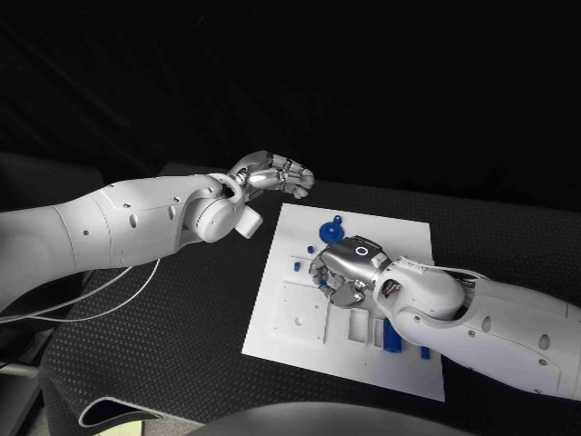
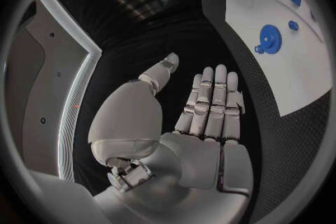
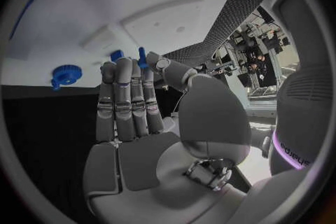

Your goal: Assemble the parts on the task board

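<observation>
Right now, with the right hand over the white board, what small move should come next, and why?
Probably lower the right hand a little onto the small blue pieces near its fingertips on the white task board. Its fingers look extended with nothing held, and the left hand is off the board, so the right seems best placed to pick one up.

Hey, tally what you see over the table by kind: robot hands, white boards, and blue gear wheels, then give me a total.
Robot hands: 2, the left hand and the right hand
White task board: 1
Blue gear: 1
Total: 4
</observation>
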You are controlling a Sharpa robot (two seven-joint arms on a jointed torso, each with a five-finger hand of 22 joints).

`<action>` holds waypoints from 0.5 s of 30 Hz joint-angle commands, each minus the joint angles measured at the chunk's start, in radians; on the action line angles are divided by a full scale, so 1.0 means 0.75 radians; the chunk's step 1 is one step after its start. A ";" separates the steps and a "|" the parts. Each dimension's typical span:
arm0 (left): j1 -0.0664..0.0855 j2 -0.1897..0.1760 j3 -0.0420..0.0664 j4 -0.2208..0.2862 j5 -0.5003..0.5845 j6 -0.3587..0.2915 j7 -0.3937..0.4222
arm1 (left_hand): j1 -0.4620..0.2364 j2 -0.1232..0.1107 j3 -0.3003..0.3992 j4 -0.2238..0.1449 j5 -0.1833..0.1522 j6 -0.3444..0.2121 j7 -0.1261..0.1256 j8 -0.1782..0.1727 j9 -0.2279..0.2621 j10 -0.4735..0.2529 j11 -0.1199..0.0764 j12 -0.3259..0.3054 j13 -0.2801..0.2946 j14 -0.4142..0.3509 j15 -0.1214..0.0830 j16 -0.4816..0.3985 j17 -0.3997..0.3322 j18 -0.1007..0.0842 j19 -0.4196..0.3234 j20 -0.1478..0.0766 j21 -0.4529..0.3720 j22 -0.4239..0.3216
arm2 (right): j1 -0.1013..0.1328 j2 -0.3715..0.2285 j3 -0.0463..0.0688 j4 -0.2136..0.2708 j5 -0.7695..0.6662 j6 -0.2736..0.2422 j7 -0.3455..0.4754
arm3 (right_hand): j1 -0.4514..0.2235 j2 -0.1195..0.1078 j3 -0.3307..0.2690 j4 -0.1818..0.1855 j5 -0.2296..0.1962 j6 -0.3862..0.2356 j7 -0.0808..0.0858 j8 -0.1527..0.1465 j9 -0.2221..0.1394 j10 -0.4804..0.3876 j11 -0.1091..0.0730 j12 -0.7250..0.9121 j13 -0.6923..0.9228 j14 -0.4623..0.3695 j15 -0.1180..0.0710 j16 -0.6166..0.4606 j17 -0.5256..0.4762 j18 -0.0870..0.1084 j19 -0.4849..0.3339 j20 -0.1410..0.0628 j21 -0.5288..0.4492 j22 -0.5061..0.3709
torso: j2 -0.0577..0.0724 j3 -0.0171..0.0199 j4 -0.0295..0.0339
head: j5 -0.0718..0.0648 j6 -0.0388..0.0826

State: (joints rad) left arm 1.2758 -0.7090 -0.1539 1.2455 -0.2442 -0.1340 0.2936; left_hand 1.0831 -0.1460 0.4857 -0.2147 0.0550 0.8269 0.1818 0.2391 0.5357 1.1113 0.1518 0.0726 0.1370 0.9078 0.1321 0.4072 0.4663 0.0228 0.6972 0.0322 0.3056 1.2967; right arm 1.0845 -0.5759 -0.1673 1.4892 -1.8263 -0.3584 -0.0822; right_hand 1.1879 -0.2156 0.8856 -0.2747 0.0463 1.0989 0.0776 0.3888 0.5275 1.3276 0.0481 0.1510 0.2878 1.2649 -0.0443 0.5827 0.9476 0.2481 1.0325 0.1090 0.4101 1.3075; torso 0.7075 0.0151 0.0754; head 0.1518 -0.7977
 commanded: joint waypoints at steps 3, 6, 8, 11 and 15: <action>0.001 0.003 0.001 0.002 0.010 0.004 0.017 | 0.011 0.005 0.000 0.005 0.004 0.001 0.003 0.008 -0.002 0.009 -0.001 0.002 -0.002 0.010 -0.002 0.004 0.002 0.018 0.008 -0.001 -0.005 0.002 | -0.016 0.005 -0.005 -0.004 -0.022 0.029 0.015 | 0.005 0.010 0.005 -0.006 0.008 0.002 0.002 0.001 0.002 0.006 0.001 0.004 0.042 0.001 -0.005 0.002 0.002 0.018 0.010 0.001 0.005 0.028 | 0.000 0.0012 -0.0006 | 0.012 -0.011; 0.001 0.003 0.001 0.004 0.010 0.004 0.016 | 0.011 0.005 0.000 0.005 0.004 0.001 0.003 0.008 -0.002 0.009 -0.001 0.002 -0.003 0.010 -0.002 0.004 0.002 0.018 0.008 -0.001 -0.006 0.002 | -0.024 0.005 -0.007 -0.002 -0.022 0.028 0.016 | 0.005 0.010 0.004 -0.006 0.008 0.002 0.002 0.001 0.002 0.006 0.001 0.004 0.043 0.001 -0.005 0.002 0.003 0.018 0.010 0.001 0.005 0.028 | 0.000 0.0007 -0.0008 | 0.017 -0.019; 0.001 0.003 0.001 0.003 0.010 0.004 0.016 | 0.011 0.005 0.000 0.005 0.004 0.001 0.003 0.008 -0.002 0.009 -0.001 0.002 -0.003 0.010 -0.002 0.004 0.002 0.018 0.008 -0.001 -0.006 0.002 | -0.026 0.006 -0.007 0.000 -0.022 0.028 0.017 | 0.005 0.011 0.004 -0.006 0.008 0.002 0.002 0.000 0.002 0.006 0.001 0.003 0.043 0.001 -0.005 0.002 0.003 0.018 0.010 0.001 0.005 0.028 | 0.000 0.0002 -0.0009 | 0.019 -0.021; 0.001 0.003 0.001 0.003 0.010 0.004 0.016 | 0.011 0.004 0.000 0.005 0.004 0.001 0.003 0.008 -0.002 0.009 -0.001 0.002 -0.003 0.010 -0.003 0.004 0.002 0.018 0.008 -0.002 -0.006 0.002 | -0.029 0.008 -0.008 0.005 -0.021 0.031 0.019 | 0.004 0.011 0.004 -0.006 0.008 0.002 0.002 0.000 0.002 0.006 0.001 0.003 0.043 0.001 -0.005 0.001 0.003 0.018 0.010 0.001 0.005 0.028 | 0.000 0.0007 -0.0010 | 0.025 -0.026; 0.001 0.004 0.001 0.004 0.010 0.005 0.015 | 0.011 0.004 0.000 0.005 0.004 0.001 0.003 0.008 -0.002 0.009 -0.001 0.002 -0.003 0.010 -0.003 0.004 0.002 0.018 0.008 -0.002 -0.006 0.002 | -0.034 0.012 -0.011 -0.001 -0.021 0.038 0.022 | 0.004 0.011 0.004 -0.006 0.008 0.002 0.002 0.000 0.003 0.006 0.001 0.003 0.044 0.001 -0.005 0.001 0.003 0.018 0.010 0.001 0.005 0.028 | 0.000 0.0013 0.0001 | 0.028 -0.030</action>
State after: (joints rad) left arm 1.2759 -0.7088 -0.1538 1.2459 -0.2434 -0.1339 0.2935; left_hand 1.0831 -0.1460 0.4857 -0.2147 0.0550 0.8269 0.1818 0.2391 0.5358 1.1113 0.1518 0.0726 0.1361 0.9078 0.1321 0.4072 0.4662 0.0228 0.6973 0.0322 0.3056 1.2974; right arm 1.0610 -0.5676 -0.1749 1.4895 -1.8315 -0.3458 -0.0767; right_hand 1.1902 -0.2133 0.8843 -0.2758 0.0454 1.0989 0.0776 0.3888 0.5284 1.3272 0.0482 0.1506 0.2878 1.2648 -0.0438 0.5828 0.9485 0.2481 1.0325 0.1091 0.4101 1.3075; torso 0.7075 0.0157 0.0747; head 0.1713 -0.8184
